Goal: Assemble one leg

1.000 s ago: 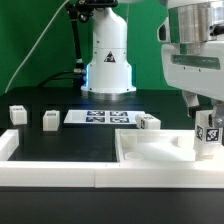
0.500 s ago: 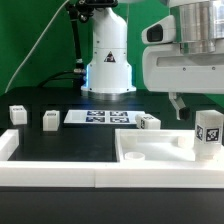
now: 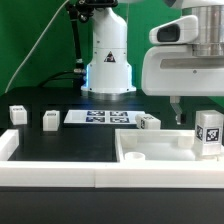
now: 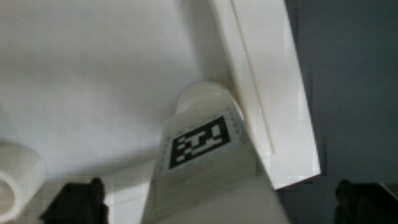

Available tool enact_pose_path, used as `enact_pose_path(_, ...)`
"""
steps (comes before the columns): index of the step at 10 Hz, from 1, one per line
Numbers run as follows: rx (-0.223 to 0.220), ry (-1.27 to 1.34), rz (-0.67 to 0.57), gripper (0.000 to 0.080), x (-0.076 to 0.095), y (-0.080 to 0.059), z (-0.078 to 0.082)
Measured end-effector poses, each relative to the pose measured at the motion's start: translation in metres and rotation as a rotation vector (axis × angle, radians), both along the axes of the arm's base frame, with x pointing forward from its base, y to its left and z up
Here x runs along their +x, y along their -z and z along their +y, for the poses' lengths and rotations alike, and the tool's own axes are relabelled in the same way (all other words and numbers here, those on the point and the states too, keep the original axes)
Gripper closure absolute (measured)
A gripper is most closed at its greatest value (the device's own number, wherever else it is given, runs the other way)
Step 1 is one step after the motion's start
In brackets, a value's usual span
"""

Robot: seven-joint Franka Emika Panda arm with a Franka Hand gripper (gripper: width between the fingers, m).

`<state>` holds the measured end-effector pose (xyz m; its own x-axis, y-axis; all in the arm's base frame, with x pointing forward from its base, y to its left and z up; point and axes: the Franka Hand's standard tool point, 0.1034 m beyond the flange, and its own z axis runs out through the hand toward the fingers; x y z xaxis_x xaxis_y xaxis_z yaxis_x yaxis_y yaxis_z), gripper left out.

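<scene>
The leg (image 3: 208, 132), a small white block with a square marker tag, stands upright at the exterior view's right end of the large white tray-like part (image 3: 150, 152). My gripper (image 3: 196, 106) hangs just above it, open, with one dark finger (image 3: 178, 108) showing. In the wrist view the leg (image 4: 199, 150) stands free between my fingertips (image 4: 79, 202), with a gap on each side, next to the tray's raised rim (image 4: 267, 90). My gripper (image 4: 217, 205) holds nothing.
Three more small tagged white blocks stand on the black table (image 3: 17, 114), (image 3: 50, 120), (image 3: 148, 122). The marker board (image 3: 100, 117) lies among them. A white wall (image 3: 50, 175) runs along the front. The arm's base (image 3: 107, 60) stands at the back.
My gripper was round the leg a second ago. It has let go, and the leg stays upright in the tray-like part.
</scene>
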<state>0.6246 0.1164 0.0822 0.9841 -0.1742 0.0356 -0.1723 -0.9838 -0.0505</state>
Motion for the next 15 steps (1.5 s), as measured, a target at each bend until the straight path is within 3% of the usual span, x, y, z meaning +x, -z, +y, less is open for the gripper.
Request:
enact_pose_path(3,-0.009,-0.152,-0.006,0.0151,0.0000,0.0006,-0.0020)
enact_pose_path(5,-0.007,-0.132,-0.005,0.0417,-0.0001,0.0007,-0.0019)
enact_pose_path(6,-0.007,-0.115,-0.004,0.0417,-0.0001,0.0007,-0.0019)
enact_pose_path(7,-0.006,-0.108,-0.004,0.0508,-0.0002,0.0009,-0.0019)
enact_pose_path(15,0.050,0.918,0.048,0.0508,-0.0034,0.0029,0.0043)
